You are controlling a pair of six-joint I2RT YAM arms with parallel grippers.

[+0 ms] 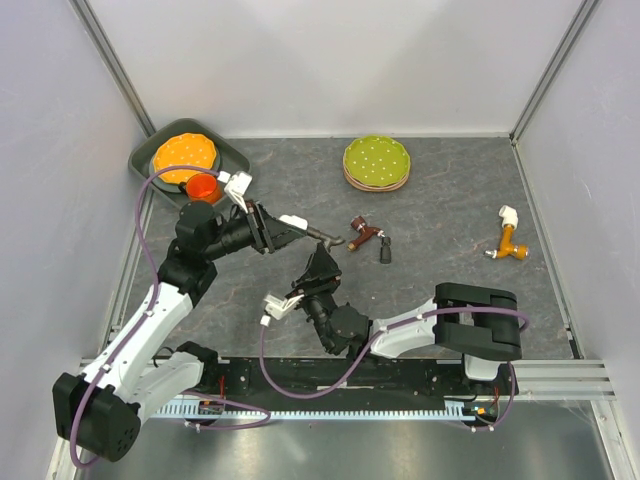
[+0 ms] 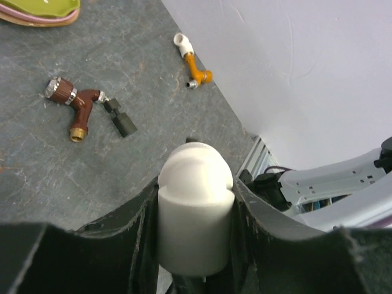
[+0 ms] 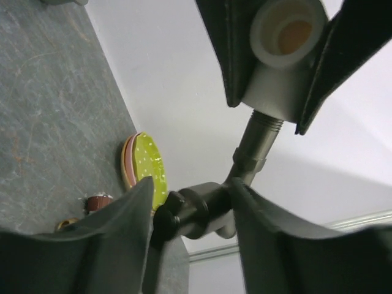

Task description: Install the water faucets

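Green plates (image 2: 38, 8) cut off above; white elbow fitting (image 2: 196, 202) hidden at base.

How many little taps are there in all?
3. A dark grey tap is in the air, its white elbow in the left gripper, the right gripper around it. A reddish-brown tap lies mid-table; an orange tap lies near the right wall.

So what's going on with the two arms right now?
The left tool holds the white elbow fitting above the table, with the dark grey tap threaded into it. The right tool brackets that tap; whether it grips is unclear. The reddish-brown tap lies on the table.
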